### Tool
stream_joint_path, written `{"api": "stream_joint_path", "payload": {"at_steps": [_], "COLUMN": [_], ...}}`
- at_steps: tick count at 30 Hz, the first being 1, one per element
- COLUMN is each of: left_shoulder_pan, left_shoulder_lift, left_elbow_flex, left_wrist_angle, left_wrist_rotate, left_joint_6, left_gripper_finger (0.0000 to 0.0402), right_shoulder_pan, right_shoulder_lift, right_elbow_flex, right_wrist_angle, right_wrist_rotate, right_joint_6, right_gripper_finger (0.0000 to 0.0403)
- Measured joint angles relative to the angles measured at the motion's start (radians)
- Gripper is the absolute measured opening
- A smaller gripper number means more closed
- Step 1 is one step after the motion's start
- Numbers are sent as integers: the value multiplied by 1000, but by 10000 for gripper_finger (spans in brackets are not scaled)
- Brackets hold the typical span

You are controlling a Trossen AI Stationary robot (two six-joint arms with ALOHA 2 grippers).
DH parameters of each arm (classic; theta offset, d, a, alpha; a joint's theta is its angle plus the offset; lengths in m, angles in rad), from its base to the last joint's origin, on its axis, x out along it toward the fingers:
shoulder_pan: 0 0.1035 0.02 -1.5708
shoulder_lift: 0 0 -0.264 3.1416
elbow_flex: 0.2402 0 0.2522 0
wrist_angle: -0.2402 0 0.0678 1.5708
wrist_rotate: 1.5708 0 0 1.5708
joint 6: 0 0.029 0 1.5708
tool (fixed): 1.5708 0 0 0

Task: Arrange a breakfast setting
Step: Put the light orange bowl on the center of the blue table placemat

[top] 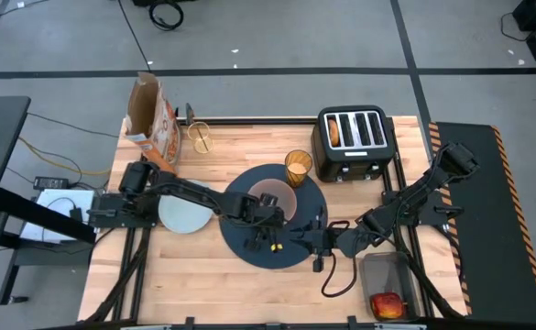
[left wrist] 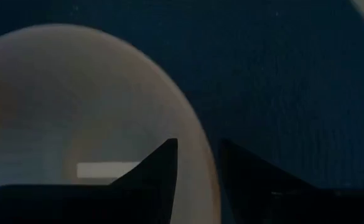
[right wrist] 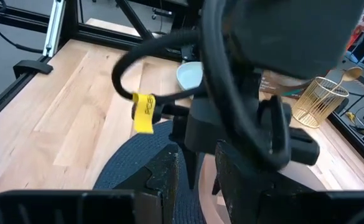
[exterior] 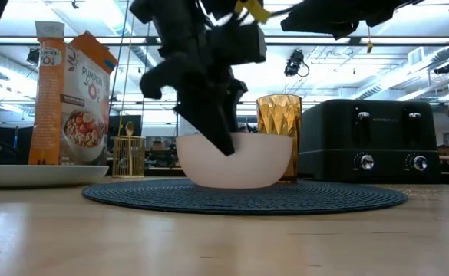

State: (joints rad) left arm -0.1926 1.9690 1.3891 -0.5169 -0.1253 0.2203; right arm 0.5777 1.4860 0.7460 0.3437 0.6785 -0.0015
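Left jaws (top: 269, 216) open astride the bowl (top: 277, 194) rim, one finger (left wrist: 160, 168) inside, one outside | right jaws (top: 315, 240) narrowly parted, holding nothing, above the mat (top: 297, 249) edge at 4 o'clock | bowl on mat at desk (top: 203, 284) centre | tumbler (top: 298, 167) at mat's 1 o'clock | plate (top: 183, 214) at 9 o'clock | apple (top: 388, 304) at 4 o'clock, well apart

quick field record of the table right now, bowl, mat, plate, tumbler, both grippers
bowl: pink bowl on the dark-blue mat
left gripper: left gripper open astride the bowl's rim, one finger inside, one outside
right gripper: right gripper high over the mat's front part, beside the left wrist, holding nothing visible
plate: pale-blue plate on the wood, left of the mat
tumbler: amber tumbler upright at the mat's far edge
toaster: black toaster behind the mat, to the right
apple: red apple in a tray at the front right
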Motion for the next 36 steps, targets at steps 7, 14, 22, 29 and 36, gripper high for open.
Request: {"api": "stream_joint_path", "payload": {"at_steps": [7, 14, 22, 29, 36], "left_shoulder_pan": [-4, -14, -13, -14, -14], "left_shoulder_lift": [14, 14, 14, 14, 13], "left_elbow_flex": [0, 0, 0, 0, 0], "left_wrist_angle": [74, 89, 86, 42, 19], "left_wrist_rotate": [46, 70, 68, 68, 67], "left_joint_6": [4, 10, 34, 33, 26], "left_gripper_finger": [123, 123, 123, 123, 123], "right_shoulder_pan": [0, 0, 0, 0, 0], "right_shoulder_lift": [0, 0, 0, 0, 0], "right_elbow_flex": [0, 0, 0, 0, 0], "right_wrist_angle": [0, -1, -1, -1, -1], "right_wrist_rotate": [0, 0, 0, 0, 0], "right_joint_6": [-1, -1, 1, 0, 1], "right_gripper_finger": [117, 117, 117, 117, 116]}}
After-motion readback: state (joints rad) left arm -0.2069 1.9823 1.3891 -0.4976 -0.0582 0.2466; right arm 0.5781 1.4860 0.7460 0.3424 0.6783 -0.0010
